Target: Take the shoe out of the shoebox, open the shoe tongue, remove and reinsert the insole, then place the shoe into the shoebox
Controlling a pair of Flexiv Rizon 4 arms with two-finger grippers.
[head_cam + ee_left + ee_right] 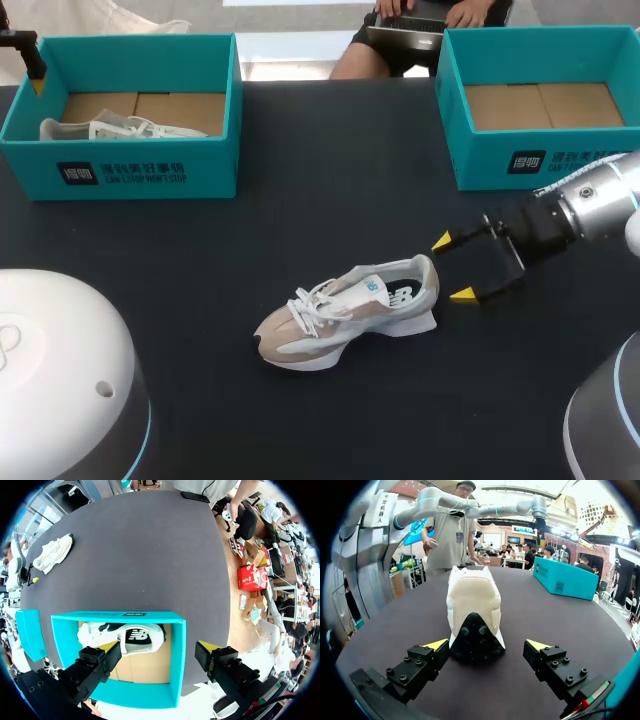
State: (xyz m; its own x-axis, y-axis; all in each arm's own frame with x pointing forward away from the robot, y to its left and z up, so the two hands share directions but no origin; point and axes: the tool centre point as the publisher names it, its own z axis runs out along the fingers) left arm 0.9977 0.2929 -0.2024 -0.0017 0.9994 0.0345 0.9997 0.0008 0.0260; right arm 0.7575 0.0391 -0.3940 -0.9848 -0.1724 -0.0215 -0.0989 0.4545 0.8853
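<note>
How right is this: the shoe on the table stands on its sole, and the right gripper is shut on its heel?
Not shut: the right gripper is open, fingers apart at the heel of the shoe, as the right wrist view shows. The rest holds.

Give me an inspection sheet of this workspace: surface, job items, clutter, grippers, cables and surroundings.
Surface: black table.
Job's things: beige and white lace-up sneaker stands on its sole mid-table, heel toward the right arm. A white sneaker lies inside the left teal cardboard shoebox. In the right teal cardboard shoebox only the brown floor shows.
Clutter: a black phone-like device at the table's edge.
Grippers: left gripper is open, above the left shoebox. Right gripper is open just behind the beige sneaker's heel, not gripping it.
Cables: a thin dark cable runs from the black device at the table's edge.
Surroundings: nothing seen reaching over the table.
</note>
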